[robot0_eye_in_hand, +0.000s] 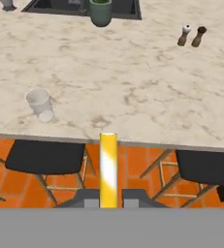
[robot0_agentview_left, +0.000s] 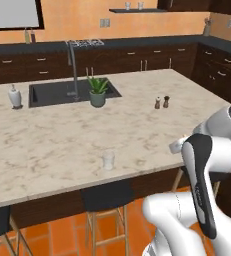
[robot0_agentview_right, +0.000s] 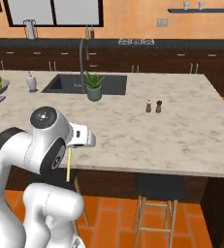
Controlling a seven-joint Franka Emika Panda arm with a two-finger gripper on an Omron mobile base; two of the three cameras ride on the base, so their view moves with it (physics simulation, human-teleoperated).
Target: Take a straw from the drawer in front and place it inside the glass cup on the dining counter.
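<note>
Transport step in hand. Gripper [robot0_eye_in_hand: 108, 201] clamped on the straw [robot0_eye_in_hand: 108, 167], fingers pressed to its sides, yellow shaft projecting forward toward the near edge of the dining counter [robot0_eye_in_hand: 133, 87]. Hand held off the counter's edge, above the black stools [robot0_eye_in_hand: 44, 157]. Glass cup [robot0_eye_in_hand: 40, 104] stood upright near that edge, off to the left in hand view. Next move, by judgement: carry across over the cup's mouth, tip straw upright, lower in.

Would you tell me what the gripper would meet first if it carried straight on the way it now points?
Probably the near edge of the dining counter. In the hand view the gripper, shut on the straw, points at that edge over the stools; the glass cup sits left of that line. Depth is hard to judge.
</note>
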